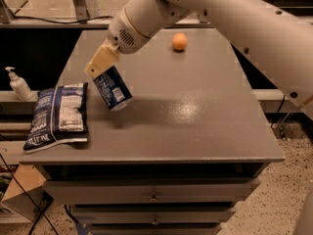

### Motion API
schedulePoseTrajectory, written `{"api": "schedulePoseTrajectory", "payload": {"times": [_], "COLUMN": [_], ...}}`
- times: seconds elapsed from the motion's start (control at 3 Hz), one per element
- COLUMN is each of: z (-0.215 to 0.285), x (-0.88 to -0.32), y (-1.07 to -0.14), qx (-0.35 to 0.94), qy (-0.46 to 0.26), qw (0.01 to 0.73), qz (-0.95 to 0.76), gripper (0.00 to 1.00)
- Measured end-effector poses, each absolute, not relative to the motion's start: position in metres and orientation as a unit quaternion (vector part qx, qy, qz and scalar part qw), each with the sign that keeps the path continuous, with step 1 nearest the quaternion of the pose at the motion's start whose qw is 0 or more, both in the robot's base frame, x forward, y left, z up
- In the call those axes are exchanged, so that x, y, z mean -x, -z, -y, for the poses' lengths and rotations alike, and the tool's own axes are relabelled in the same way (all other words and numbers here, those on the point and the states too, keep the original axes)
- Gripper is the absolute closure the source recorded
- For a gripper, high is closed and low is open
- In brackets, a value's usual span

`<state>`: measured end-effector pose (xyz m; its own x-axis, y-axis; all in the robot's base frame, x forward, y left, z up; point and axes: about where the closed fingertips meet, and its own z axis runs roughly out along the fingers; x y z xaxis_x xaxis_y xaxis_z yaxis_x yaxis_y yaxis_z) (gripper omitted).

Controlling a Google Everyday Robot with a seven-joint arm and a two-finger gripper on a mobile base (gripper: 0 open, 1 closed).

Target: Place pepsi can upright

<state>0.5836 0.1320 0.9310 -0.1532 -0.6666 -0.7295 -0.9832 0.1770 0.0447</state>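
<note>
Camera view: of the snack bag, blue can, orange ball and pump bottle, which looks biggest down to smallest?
1. snack bag
2. pepsi can, held tilted by the gripper above the left of the table
3. pump bottle, near the can's size, order unsure
4. orange ball, though it sits farthest back

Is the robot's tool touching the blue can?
Touching. The camera view shows the tool, above the left side of the table, clamped on the top end of the tilted can, with no gap between them.
</note>
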Motion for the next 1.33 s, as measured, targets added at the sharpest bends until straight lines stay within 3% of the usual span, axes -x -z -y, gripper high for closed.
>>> {"api": "schedulePoseTrajectory", "payload": {"times": [0.67, 1.33], "z": [-0.128, -0.126], "x": [-0.587, -0.586], "y": [-0.968, -0.978], "qx": [0.609, 0.63], "qy": [-0.307, -0.293], "qw": [0.407, 0.47], "qz": [-0.608, -0.544], "gripper": [1.0, 1.0]}}
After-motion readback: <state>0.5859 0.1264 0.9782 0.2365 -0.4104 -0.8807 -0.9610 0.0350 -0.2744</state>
